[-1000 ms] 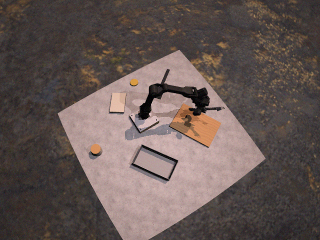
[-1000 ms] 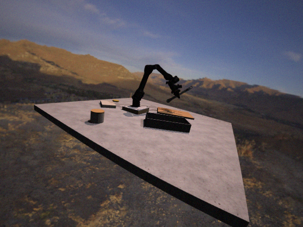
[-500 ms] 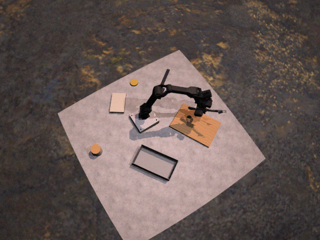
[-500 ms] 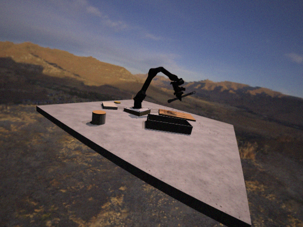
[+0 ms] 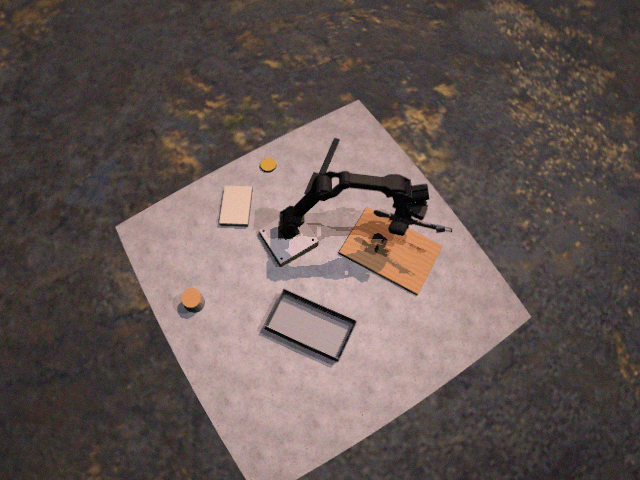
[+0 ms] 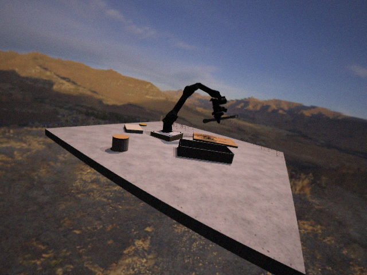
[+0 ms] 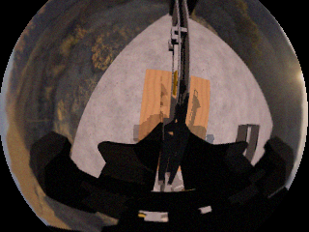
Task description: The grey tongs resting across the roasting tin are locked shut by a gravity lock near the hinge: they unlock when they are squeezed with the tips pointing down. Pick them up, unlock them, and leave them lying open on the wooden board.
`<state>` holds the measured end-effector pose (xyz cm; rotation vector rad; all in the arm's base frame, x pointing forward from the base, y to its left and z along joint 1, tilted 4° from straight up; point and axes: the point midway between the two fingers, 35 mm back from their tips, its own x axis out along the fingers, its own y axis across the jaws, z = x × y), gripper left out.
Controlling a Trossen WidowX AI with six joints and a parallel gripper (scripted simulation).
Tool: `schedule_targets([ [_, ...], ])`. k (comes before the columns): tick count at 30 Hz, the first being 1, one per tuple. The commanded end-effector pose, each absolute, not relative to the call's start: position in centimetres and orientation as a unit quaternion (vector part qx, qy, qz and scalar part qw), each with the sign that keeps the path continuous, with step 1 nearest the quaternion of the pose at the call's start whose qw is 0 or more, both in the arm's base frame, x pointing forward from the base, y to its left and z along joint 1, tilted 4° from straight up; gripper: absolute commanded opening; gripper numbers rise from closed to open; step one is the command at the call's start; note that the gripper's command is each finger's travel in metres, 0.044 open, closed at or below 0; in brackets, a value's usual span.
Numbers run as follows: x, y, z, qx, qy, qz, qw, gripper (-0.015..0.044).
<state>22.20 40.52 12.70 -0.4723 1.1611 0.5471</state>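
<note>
The grey tongs (image 5: 437, 226) (image 6: 233, 117) (image 7: 183, 63) are in the air above the wooden board (image 5: 427, 256) (image 6: 227, 142) (image 7: 153, 92). They lie nearly level, the right end a little higher in the exterior view. Their arms look close together in the wrist view; whether the lock is on cannot be told. My gripper (image 5: 402, 221) (image 6: 218, 120) (image 7: 168, 126) is shut on the tongs between their two ends. The roasting tin (image 5: 319, 306) (image 6: 204, 152) stands on the table with no tongs across it.
An orange-topped cylinder (image 5: 191, 299) (image 6: 120, 143) stands left of the tin. A cream block (image 5: 236, 205) (image 6: 133, 128) and a yellow disc (image 5: 268, 164) (image 6: 143, 124) lie left of the arm. A long dark bar (image 5: 329, 156) lies behind the arm.
</note>
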Motion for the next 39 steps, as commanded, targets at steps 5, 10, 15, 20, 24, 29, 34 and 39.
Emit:
schedule_targets([
  [5, 22.2, 40.1, 13.1, -0.217, 0.575, 0.24, 0.752, -0.015],
  [10, 22.1, 39.6, 13.2, -0.219, 0.6, 0.23, 0.734, -0.015],
  [15, 21.9, 39.1, 13.4, -0.22, 0.625, 0.22, 0.716, -0.015],
  [20, 21.7, 38.6, 13.6, -0.22, 0.649, 0.209, 0.698, -0.015],
  [24, 21.5, 38.1, 13.8, -0.219, 0.668, 0.199, 0.682, -0.015],
  [29, 21.4, 37.9, 13.9, -0.219, 0.675, 0.196, 0.677, -0.015],
  [34, 21.4, 37.9, 13.9, -0.219, 0.675, 0.196, 0.677, -0.015],
  [39, 21.4, 38.0, 13.5, -0.219, 0.675, 0.196, 0.676, -0.015],
])
